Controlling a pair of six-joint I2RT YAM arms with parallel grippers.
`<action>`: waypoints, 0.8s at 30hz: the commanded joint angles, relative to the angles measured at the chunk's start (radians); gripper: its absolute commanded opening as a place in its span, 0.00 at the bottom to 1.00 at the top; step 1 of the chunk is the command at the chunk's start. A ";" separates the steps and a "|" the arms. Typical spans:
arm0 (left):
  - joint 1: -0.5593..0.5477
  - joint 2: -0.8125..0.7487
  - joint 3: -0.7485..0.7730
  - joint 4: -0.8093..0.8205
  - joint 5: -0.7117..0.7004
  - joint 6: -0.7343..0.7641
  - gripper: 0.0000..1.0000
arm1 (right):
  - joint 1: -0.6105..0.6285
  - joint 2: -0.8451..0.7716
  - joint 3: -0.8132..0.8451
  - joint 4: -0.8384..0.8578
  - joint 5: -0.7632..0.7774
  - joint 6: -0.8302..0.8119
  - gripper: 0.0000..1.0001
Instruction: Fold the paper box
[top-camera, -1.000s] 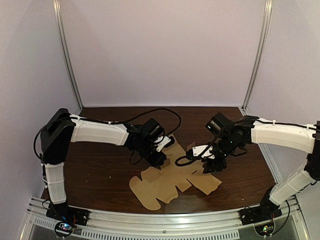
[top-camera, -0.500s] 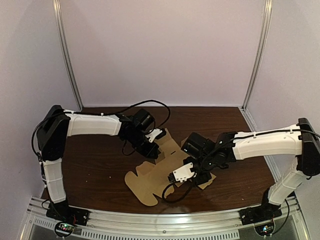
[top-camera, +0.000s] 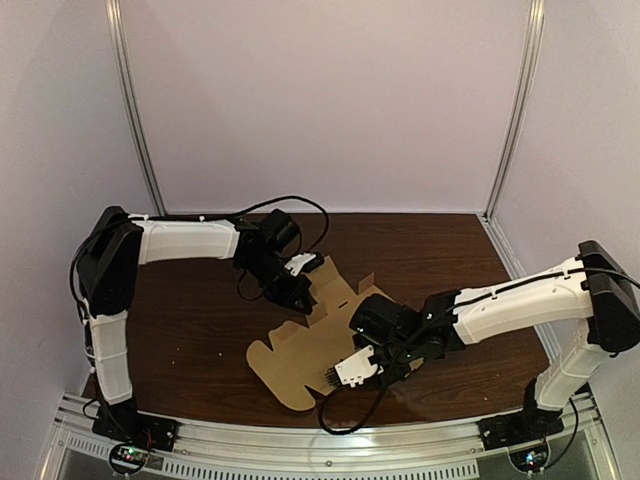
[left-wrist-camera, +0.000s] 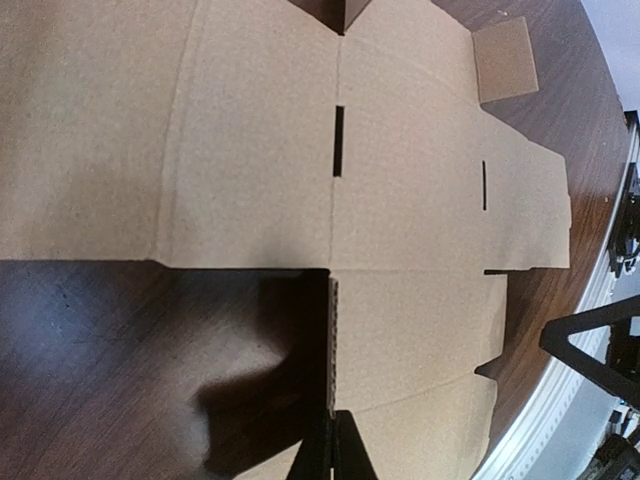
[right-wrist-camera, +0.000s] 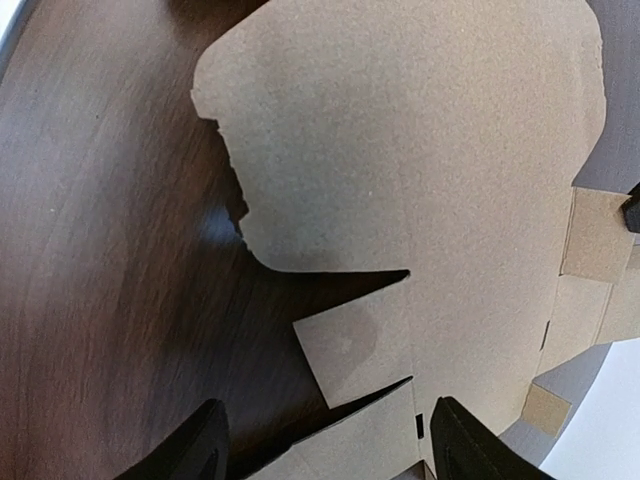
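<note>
Currently the paper box (top-camera: 296, 358) is laid out as an unfolded brown cardboard blank on the dark wooden table (top-camera: 190, 330), with most of its panels flat, and with slots and crease lines seen across them in the left wrist view. At the far left edge of the paper box, one raised flap (left-wrist-camera: 331, 340) is stood upright from the blank and is seen edge-on by the left wrist camera. The left gripper (left-wrist-camera: 331, 452) is closed on the lower end of this flap, with the two dark fingers pinched together around the cardboard edge. A dark shadow is cast on the table just beside the flap.

Over the near right part of the paper box, the right gripper (right-wrist-camera: 330, 445) is held above the blank with its fingers (right-wrist-camera: 205, 445) spread wide apart and nothing clamped between them. Between those fingers, a small cut tab (right-wrist-camera: 350, 350) of the box is seen, with narrow wedge-shaped gaps on either side of it. Whether the fingertips touch the cardboard cannot be told. The rounded lobe of the paper box is seen beyond the tab in the right wrist view, lying flat on the table.
</note>
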 joint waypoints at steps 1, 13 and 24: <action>0.034 0.040 0.026 -0.027 0.102 -0.053 0.00 | 0.023 0.037 -0.041 0.131 0.065 0.007 0.71; 0.060 0.073 0.039 -0.057 0.171 -0.068 0.00 | 0.054 0.101 -0.064 0.234 0.135 -0.010 0.65; 0.059 0.072 0.044 -0.096 0.117 0.005 0.00 | 0.053 0.051 -0.051 0.219 0.173 -0.040 0.36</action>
